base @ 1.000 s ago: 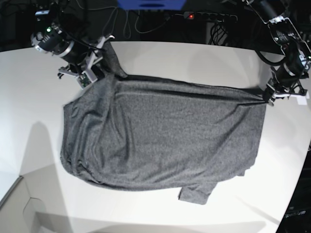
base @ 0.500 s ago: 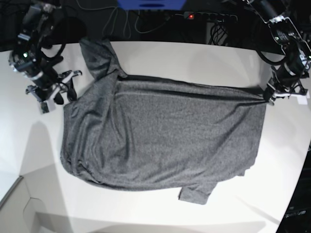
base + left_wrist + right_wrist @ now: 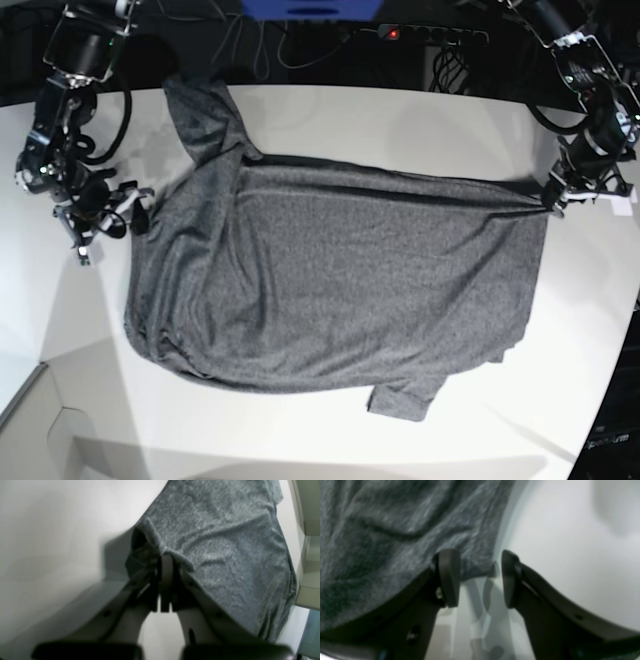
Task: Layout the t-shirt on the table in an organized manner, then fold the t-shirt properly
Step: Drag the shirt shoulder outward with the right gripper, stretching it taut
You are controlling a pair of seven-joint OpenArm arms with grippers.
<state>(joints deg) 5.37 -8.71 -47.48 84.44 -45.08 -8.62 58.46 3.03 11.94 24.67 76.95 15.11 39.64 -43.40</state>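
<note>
The dark grey t-shirt [image 3: 340,280] lies spread across the white table [image 3: 400,120], one sleeve [image 3: 205,115] reaching toward the back left and another [image 3: 405,400] poking out at the front. My left gripper [image 3: 551,200] is shut on the t-shirt's right corner; in the left wrist view its fingers [image 3: 166,562] pinch a bunched hem of the t-shirt [image 3: 225,542]. My right gripper [image 3: 133,212] stands open just off the shirt's left edge. In the right wrist view the right gripper [image 3: 478,577] holds nothing, with the t-shirt [image 3: 395,530] behind its left finger [image 3: 448,577].
A power strip [image 3: 430,34] with a red light and cables lie behind the table's curved back edge. A pale box edge [image 3: 30,410] sits at the front left corner. A beige box [image 3: 310,505] shows beyond the shirt in the left wrist view.
My right gripper moved away from the back left sleeve, opened wider, and swung left and forward to the shirt's left edge. The sleeve lies flat. The left arm has not moved.
</note>
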